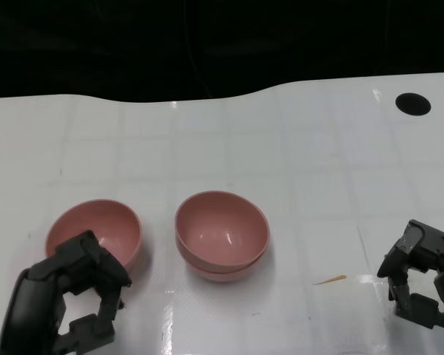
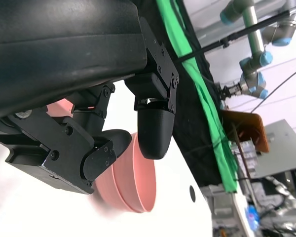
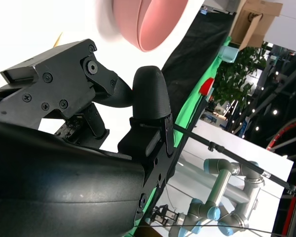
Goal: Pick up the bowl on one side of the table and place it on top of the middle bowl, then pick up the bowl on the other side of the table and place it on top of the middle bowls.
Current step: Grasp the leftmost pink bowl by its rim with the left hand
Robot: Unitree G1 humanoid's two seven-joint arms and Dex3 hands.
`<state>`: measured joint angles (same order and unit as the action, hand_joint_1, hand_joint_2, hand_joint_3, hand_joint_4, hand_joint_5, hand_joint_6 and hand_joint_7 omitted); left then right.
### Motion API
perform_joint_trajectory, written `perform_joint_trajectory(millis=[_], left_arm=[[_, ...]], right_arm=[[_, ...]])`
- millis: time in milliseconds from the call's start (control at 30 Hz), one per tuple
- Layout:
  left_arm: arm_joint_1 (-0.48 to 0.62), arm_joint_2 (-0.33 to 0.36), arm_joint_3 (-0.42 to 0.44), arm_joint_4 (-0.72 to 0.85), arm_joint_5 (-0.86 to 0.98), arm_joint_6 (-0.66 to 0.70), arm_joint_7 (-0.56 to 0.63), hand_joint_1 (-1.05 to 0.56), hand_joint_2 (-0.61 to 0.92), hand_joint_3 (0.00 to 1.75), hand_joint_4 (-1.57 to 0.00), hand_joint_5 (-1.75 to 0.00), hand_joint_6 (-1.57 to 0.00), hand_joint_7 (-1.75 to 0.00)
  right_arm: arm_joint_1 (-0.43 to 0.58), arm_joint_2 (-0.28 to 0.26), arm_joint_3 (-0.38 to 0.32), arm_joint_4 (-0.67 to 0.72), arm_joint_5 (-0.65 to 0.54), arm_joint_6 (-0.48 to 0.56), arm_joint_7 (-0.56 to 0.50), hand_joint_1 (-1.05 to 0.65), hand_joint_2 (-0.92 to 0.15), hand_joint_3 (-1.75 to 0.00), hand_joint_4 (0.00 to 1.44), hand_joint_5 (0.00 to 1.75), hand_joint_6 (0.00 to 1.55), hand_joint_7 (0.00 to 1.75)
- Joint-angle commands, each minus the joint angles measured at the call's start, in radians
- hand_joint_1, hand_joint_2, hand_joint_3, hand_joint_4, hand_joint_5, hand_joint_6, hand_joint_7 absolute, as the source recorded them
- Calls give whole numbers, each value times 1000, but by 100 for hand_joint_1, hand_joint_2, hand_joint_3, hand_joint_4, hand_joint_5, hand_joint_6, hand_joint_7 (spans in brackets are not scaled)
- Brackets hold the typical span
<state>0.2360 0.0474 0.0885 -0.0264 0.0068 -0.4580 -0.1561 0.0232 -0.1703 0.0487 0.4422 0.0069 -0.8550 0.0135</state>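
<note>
Nearest the viewer, the left hand [image 1: 70,296] hovers with fingers just starting to open, holding nothing, just short of the remaining pink side bowl [image 1: 94,231], whose near rim lies right before its fingertips. Beyond and toward the robot's right stands the middle stack [image 1: 222,234], apparently two bowls already nested. Well apart on the other side, the right hand [image 1: 423,275] rests empty, fingers closed. Judged progress: first placement done; second bowl not yet grasped.
</note>
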Motion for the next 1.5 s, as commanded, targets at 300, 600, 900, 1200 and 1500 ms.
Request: perform_joint_trajectory(millis=[300,600,900,1200,1500], left_arm=[[41,75,57,-126,329,-40,187,-38,90,13,-72,-60,-87,-30],[86,153,48,-377,766,193,182,-76,92,2,-71,-13,-81,0],[-8,259,-44,-381,987,376,34,-84,84,0,-68,-4,-68,0],[-130,313,-117,-201,954,416,51,-82,84,0,-70,-2,-71,-1],[-195,319,-178,-86,911,428,99,-80,83,0,-72,-1,-74,-1]], right_arm=[[8,12,-31,55,-49,-67,15,-16,-58,-108,85,175,72,155],[4,17,-45,73,-97,-85,3,-18,-65,-97,82,175,72,154],[-30,18,-53,150,-150,-149,-22,-19,-68,-93,84,175,72,154],[-32,28,-44,155,-180,-139,-40,-18,-69,-92,84,175,73,152],[-34,33,-38,156,-201,-144,-51,-17,-69,-92,84,175,73,152]])
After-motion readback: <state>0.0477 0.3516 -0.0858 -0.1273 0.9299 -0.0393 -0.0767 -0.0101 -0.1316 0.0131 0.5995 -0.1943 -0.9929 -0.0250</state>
